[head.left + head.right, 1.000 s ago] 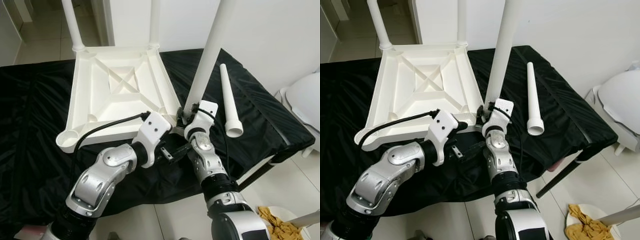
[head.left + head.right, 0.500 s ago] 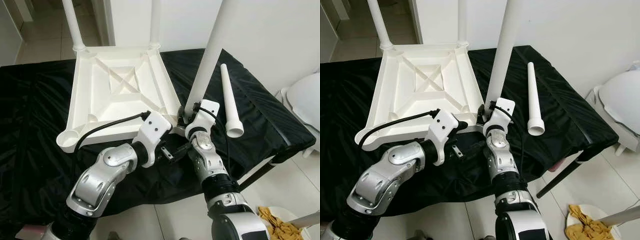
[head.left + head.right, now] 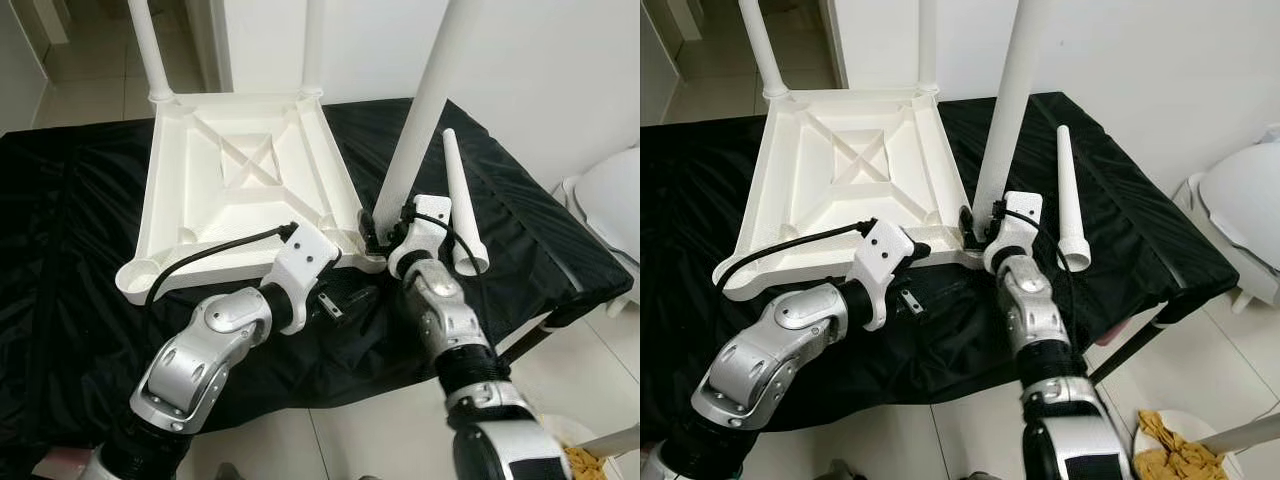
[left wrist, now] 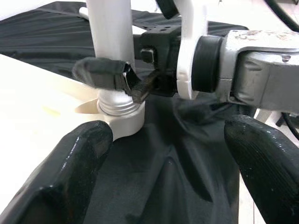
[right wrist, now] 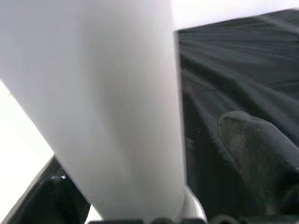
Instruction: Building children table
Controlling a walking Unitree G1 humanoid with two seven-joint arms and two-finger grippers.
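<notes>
Open around the upright leg [image 3: 420,110], right pincer [image 4: 122,80]; left pincer [image 4: 163,177] spread, tabletop [image 3: 240,190] partly hidden.

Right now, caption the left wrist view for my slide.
Right gripper is open around the white plastic table leg above its threaded corner socket; open left gripper waits nearby.

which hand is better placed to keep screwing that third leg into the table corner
Right. The right hand is open around the leg just above its threaded base at the tabletop corner socket. The left hand is open beside that socket, gripping nothing.
</notes>
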